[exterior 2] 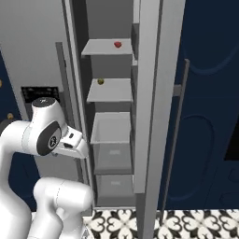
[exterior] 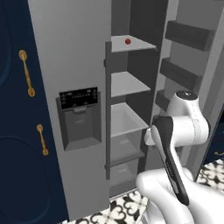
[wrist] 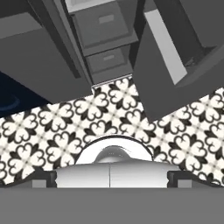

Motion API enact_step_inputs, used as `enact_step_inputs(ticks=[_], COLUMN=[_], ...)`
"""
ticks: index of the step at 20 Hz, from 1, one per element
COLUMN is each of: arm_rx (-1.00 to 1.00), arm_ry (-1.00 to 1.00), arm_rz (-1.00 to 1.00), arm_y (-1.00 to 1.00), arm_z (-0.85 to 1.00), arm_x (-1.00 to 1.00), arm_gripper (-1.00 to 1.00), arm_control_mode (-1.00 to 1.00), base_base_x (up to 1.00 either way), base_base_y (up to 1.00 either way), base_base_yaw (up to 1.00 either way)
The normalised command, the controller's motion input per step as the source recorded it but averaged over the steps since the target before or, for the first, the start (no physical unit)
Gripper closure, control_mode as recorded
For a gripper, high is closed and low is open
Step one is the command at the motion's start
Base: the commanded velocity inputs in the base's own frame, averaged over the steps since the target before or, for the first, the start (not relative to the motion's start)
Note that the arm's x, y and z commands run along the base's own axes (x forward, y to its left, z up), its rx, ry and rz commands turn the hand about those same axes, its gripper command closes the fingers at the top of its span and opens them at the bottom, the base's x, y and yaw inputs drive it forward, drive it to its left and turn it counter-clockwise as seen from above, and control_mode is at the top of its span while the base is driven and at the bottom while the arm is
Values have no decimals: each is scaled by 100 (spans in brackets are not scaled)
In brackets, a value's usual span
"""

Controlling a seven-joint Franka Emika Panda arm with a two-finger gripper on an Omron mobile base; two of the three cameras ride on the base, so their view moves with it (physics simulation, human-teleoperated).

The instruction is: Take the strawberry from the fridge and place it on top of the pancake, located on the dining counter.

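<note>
Pincer (wrist: 111, 177) spread wide, empty, aimed at floor. Strawberry (exterior: 127, 41) high on top shelf (exterior: 140, 43) of fridge (exterior: 74, 52): long reach risks clipping shelf edge.

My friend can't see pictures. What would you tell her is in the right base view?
A tall grey fridge stands with its right door open, and a tiny red strawberry sits on the top shelf. A small yellowish item lies one shelf lower. The robot's white arm is folded at the lower left, above a patterned tile floor.
</note>
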Motion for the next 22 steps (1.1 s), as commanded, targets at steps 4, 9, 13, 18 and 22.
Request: enact_step_inputs(ticks=[4, 9, 13, 18, 22], arm_rx=[0, 0, 0, 0, 0], arm_ry=[0, 0, 0, 0, 0], arm_rz=[0, 0, 0, 0, 0], arm_y=[0, 0, 0, 0, 0], arm_z=[0, 0, 0, 0, 0], arm_x=[0, 0, 0, 0, 0], arm_gripper=[-100, -100, -100, -100, -100], arm_control_mode=[100, 100, 100, 100, 100], base_base_x=[11, 63, 68, 53, 20], base_base_y=[-23, -2, 0, -9, -32], base_base_yaw=[-24, -2, 0, 6, 14])
